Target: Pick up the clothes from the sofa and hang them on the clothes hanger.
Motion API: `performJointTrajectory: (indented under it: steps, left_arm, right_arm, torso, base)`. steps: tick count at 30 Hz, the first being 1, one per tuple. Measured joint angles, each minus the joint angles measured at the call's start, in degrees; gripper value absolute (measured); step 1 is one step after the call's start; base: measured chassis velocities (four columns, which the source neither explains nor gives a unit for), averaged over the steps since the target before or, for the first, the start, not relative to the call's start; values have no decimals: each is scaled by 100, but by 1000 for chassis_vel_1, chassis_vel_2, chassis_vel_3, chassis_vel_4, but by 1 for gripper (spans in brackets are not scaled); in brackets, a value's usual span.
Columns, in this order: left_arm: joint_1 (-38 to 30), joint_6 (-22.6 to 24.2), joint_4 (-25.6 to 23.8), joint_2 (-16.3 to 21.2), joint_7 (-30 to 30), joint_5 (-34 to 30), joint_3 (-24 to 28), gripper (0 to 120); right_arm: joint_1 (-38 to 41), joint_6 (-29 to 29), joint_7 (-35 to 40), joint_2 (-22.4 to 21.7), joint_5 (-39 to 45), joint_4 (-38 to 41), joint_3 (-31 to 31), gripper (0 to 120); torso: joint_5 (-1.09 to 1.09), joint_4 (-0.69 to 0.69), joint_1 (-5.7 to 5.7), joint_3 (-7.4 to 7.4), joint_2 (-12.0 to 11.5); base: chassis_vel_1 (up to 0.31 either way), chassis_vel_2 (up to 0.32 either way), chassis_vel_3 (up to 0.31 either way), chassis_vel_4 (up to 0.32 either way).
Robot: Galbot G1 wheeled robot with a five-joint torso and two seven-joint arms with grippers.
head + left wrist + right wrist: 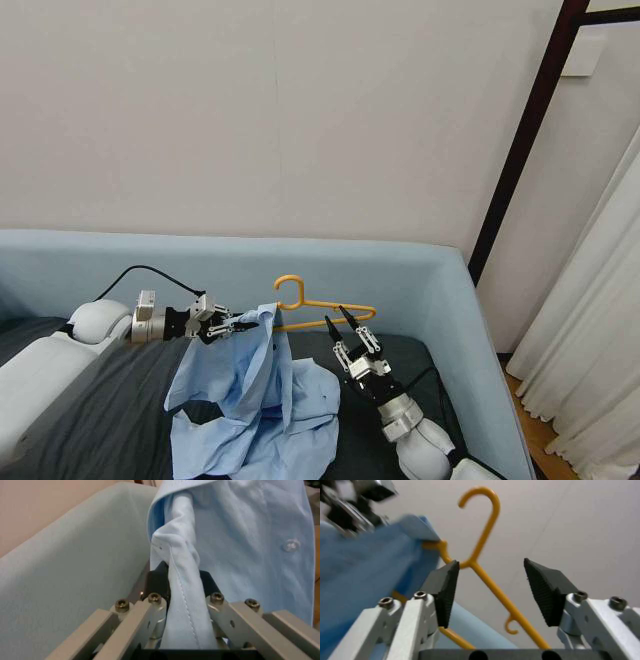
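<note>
The left gripper [236, 323] reaches in from the left over the sofa [420, 270] and is clamped on the collar edge of the light blue shirt [262, 405]. In the left wrist view a fold of that cloth [240, 536] runs straight down between the closed fingers [152, 602], hiding the pads almost wholly. A clear button [291, 545] shows on the fabric beyond. The rest of the shirt hangs from that grip and piles in loose folds on the dark seat cushion [110, 400], so its sleeves and hem cannot be sorted out. The orange hanger [325, 303] is up in the air just beside the collar. Its hook points upward, and its left shoulder is tucked under the cloth and hidden. The right gripper [339, 319] rises from the lower edge of the head view, where its arm is cut off, and stands spread wide. In the right wrist view the hanger's sloping arm [492, 587] passes between the two black pads [447, 588] without either one pressing on it. What carries the hanger's weight is the cloth held in the left gripper. The left gripper [350, 497] shows as a blurred shape in the corner there.
</note>
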Motion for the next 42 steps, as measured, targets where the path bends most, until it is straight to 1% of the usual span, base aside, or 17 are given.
performJointTrajectory:
  steps: [3, 4, 5, 6, 8, 10, 14, 15, 16, 17, 18, 24, 28, 32, 33, 36, 42]
  left_arm:
    - [-10, -4, 28, -38, -84, -45, -59, 7]
    - [-10, -4, 28, -38, -84, -45, -59, 7]
    - [-13, -5, 34, -50, -137, -88, -89, 7]
    - [-13, -6, 34, -59, -181, -122, -116, 7]
    - [0, -8, 19, -58, -228, -161, -174, 7]
    - [45, -9, -40, -37, -239, -181, -217, 7]
    - [116, -9, -102, -22, -245, -190, -280, 7]
    - [159, -11, -129, -14, -255, -191, -315, 7]
    - [223, -18, -163, -3, -271, -191, -368, 7]
    - [259, -23, -196, 11, -286, -192, -429, 7]
    - [268, -24, -212, 18, -289, -195, -452, 7]
    - [281, -29, -250, 59, -293, -225, -497, 7]
    - [308, -39, -256, 56, -293, -227, -512, 7]
    - [323, -49, -241, -19, -293, -220, -516, 7]
    - [323, -49, -241, -19, -293, -220, -516, 7]
    - [324, -51, -236, -51, -290, -215, -516, 7]
    - [329, -62, -237, -54, -282, -214, -519, 7]
  right_arm:
    - [-187, 40, -399, -142, 508, 113, -127, 69]
    - [-187, 40, -399, -142, 508, 113, -127, 69]
    - [-263, -28, -561, -203, 772, 102, -221, 77]
    - [-319, -115, -718, -240, 1014, 36, -298, 80]
    - [-421, -341, -1332, -314, 1678, -151, -436, 89]
    - [-454, -454, -1712, -310, 2087, -402, -573, 97]
    - [-440, -576, -1835, -215, 2392, -619, -747, 100]
    - [-404, -747, -1813, -149, 2627, -653, -876, 100]
    - [-312, -1169, -1440, -18, 2965, -638, -1135, 100]
    - [-208, -1598, -905, 93, 2981, -619, -1352, 100]
    - [-168, -1737, -719, 131, 2928, -621, -1455, 100]
    - [-2, -2124, -167, 211, 2739, -658, -1901, 100]
    - [178, -2372, 42, 264, 2868, -660, -2148, 100]
    - [528, -2709, 507, 418, 3207, -674, -2390, 100]
    - [528, -2709, 507, 418, 3207, -674, -2390, 100]
    - [712, -3077, 846, 529, 3703, -617, -2505, 100]
    - [780, -3503, 1200, 653, 4217, -527, -2550, 100]
  torso:
    - [0, 0, 0, 0, 0]
    - [0, 0, 0, 0, 0]
    - [0, -1, 0, 0, 0]
    - [0, -1, 0, 0, 0]
    - [1, -1, 0, 0, 0]
    - [-1, -1, 0, 0, 0]
    - [2, -1, 0, 0, 0]
    - [0, 0, 0, 0, 0]
    - [0, 1, 0, 0, 0]
    - [-1, 1, 0, 0, 0]
    - [0, 1, 0, 0, 0]
    - [0, 0, 0, 0, 0]
    - [0, 0, 0, 0, 0]
    - [0, 0, 0, 0, 0]
    - [0, 0, 0, 0, 0]
    - [0, 0, 1, 0, -1]
    - [0, 0, 1, 0, -1]
  base:
    - [0, 0, 0, 0]
    - [0, 0, 0, 0]
    - [0, 0, 0, 0]
    - [0, 0, 0, 0]
    - [0, 0, 0, 0]
    - [0, 0, 0, 0]
    - [0, 0, 0, 0]
    - [0, 0, 0, 0]
    - [0, 0, 0, 0]
    - [0, 0, 0, 0]
    - [0, 0, 0, 0]
    - [0, 0, 0, 0]
    - [0, 0, 0, 0]
    - [0, 0, 0, 0]
    - [0, 0, 0, 0]
    - [0, 0, 0, 0]
    - [0, 0, 0, 0]
